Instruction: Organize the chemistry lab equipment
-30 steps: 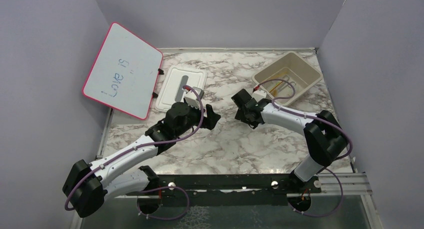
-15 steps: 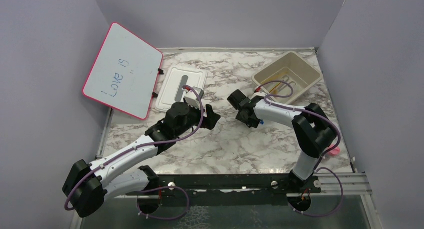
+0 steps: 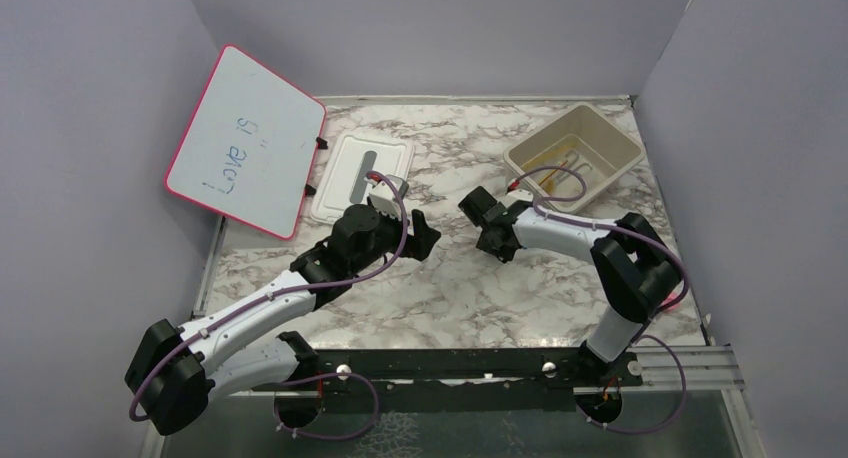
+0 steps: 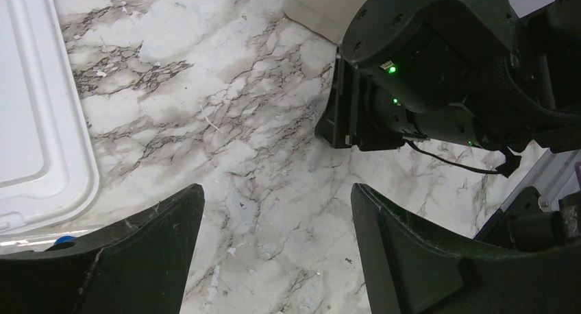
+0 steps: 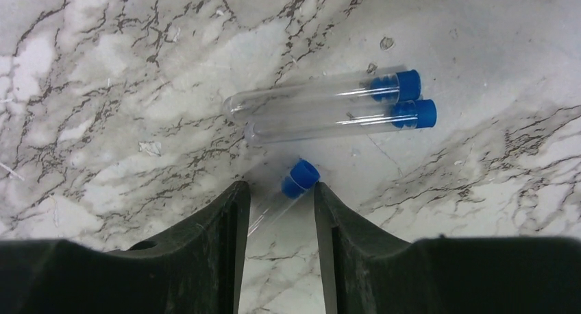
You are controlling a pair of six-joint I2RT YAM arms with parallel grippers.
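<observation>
Between the right hand's (image 5: 279,190) narrowly parted fingers a clear blue-capped tube (image 5: 299,177) lies slanted, cap pointing away and rightward; whether they pinch it I cannot tell. Just beyond, two more tubes (image 5: 329,112) lie side by side crosswise on the tabletop (image 5: 103,88), caps right. Only the right wrist view shows them; the left hand (image 4: 274,194) is spread wide.

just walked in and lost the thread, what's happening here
The right gripper sits low over the table with its fingers either side of a blue-capped test tube, not yet closed on it. Two more tubes lie side by side just beyond. The left gripper hovers open, empty, near a white lid.
</observation>
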